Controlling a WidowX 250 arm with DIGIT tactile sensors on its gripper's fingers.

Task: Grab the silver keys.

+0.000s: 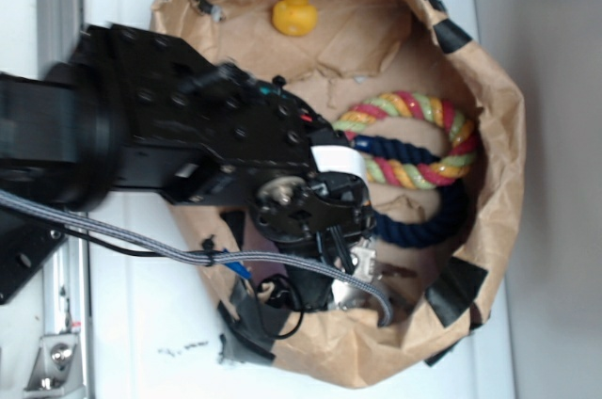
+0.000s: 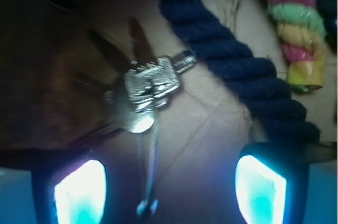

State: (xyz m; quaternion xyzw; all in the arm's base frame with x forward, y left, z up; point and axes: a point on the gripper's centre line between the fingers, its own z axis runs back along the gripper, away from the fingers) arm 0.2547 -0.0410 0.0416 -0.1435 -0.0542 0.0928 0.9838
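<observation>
- Two glowing fingertips (image 2: 80,192) of the gripper (image 2: 169,187) are seen set wide apart in the wrist view, with nothing clamped between them.
- The silver keys (image 2: 145,94) are shown lying on brown paper (image 2: 211,129), just beyond the left fingertip and left of the navy rope (image 2: 232,60).
- A multicoloured rope (image 2: 296,34) is seen right of the navy rope.
- Only in the exterior view is a yellow duck (image 1: 294,14) shown, well apart from the navy rope.

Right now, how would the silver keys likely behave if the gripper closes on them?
The silver keys are several loose pieces, so they would probably splay and dangle. Their shiny metal looks slippery. Lying flat on the paper, they may slide.
</observation>
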